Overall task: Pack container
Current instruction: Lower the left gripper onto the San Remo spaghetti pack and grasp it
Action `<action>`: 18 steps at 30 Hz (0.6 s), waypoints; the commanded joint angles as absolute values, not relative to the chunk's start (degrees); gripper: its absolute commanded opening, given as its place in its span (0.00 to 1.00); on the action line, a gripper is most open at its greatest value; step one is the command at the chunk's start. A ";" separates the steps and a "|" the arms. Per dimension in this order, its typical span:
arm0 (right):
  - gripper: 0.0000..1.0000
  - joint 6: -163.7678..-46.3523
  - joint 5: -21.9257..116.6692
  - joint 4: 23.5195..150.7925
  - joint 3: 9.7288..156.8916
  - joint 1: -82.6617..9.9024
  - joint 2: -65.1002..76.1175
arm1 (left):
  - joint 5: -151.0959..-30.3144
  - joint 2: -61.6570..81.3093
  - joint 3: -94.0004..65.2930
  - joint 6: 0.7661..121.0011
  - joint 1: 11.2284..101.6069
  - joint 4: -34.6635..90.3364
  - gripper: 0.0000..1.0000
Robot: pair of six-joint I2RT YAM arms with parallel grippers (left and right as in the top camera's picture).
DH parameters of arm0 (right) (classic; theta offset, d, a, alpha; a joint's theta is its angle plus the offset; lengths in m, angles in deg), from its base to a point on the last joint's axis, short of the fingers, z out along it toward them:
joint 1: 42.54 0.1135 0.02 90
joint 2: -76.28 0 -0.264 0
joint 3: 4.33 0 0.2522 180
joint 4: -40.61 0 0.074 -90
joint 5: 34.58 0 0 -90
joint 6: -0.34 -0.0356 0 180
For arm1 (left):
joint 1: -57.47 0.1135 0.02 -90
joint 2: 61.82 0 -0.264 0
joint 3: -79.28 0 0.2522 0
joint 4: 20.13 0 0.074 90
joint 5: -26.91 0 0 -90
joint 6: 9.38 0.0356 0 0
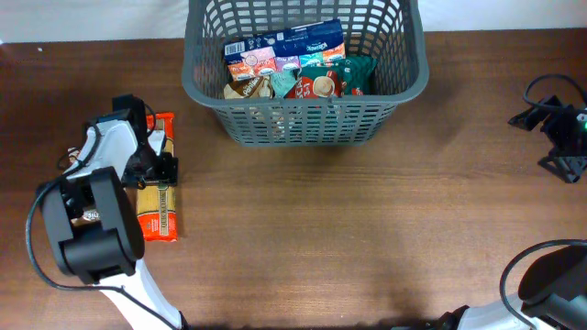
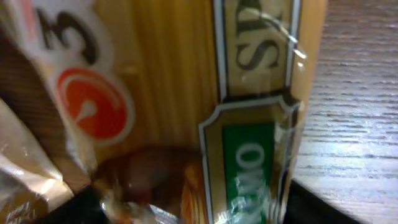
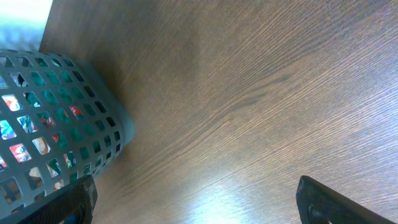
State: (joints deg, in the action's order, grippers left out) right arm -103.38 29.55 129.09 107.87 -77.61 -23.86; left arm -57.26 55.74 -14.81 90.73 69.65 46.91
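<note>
1. My left gripper [image 2: 193,210] [image 1: 158,168]: only dark finger stubs show, in the bottom corners of the left wrist view. They are set wide apart, and the spaghetti packet [image 2: 186,93] [image 1: 158,215] fills the gap between them. Whether the pads press on it or just straddle it I cannot tell (view is blurred and far too close).
2. The packet label is cut off at every edge. Only letter fragments, a green panel and an orange disc can be made out. From overhead it lies lengthwise on the table [image 1: 348,229] at the left, its middle hidden under my wrist, both ends sticking out.
3. A crinkled pale wrapper [image 2: 22,186] sits at the left edge of the left wrist view, cut off. I cannot make out what it is.
4. My right gripper [image 3: 205,208]: jaws wide apart, holding nothing, bare wood between them. Only the finger ends show, at the bottom corners. Overhead, that arm sits at the right edge, partly out of frame.
5. The container [image 1: 303,124] [image 3: 74,106] stands at the far middle of the table, apart from both grippers. Its far rim is cut off by the top of the overhead view.
6. Inside it are a blue carton [image 1: 298,44], a green packet [image 1: 353,69] and more packets, print too small to read. Through the lattice the right wrist view gives only colour patches.
</note>
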 commanded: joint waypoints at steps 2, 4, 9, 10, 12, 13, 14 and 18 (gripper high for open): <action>0.99 -103.68 29.04 128.96 107.87 -77.39 -23.42 | -58.18 57.00 -14.38 90.55 70.29 45.84 0.30; 0.99 -103.68 29.04 128.96 107.84 -77.39 -23.42 | -58.18 57.00 -14.38 90.53 70.29 45.88 0.12; 0.99 -103.68 29.04 128.96 107.87 -77.39 -23.42 | -57.70 56.57 -16.78 91.73 70.29 49.70 0.02; 0.99 -103.68 29.04 128.96 107.84 -77.39 -23.42 | -57.70 56.17 -18.48 92.24 70.29 51.37 0.02; 0.99 -103.68 29.04 128.96 107.84 -77.39 -23.42 | -57.66 54.93 -23.84 93.70 70.29 55.34 0.02; 0.99 -103.68 29.04 128.98 107.87 -77.39 -23.42 | -57.29 54.29 -27.01 94.27 70.29 57.27 0.02; 0.99 -103.68 29.04 128.96 107.87 -77.39 -23.42 | -56.61 53.51 -30.99 94.42 70.29 59.37 0.02; 0.99 -103.68 29.04 128.96 107.87 -77.39 -23.42 | -55.36 50.47 -48.67 94.44 70.22 65.11 0.02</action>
State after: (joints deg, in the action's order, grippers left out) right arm -103.40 29.55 129.15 107.87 -77.59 -23.86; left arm -56.91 55.82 -33.68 93.07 69.87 64.85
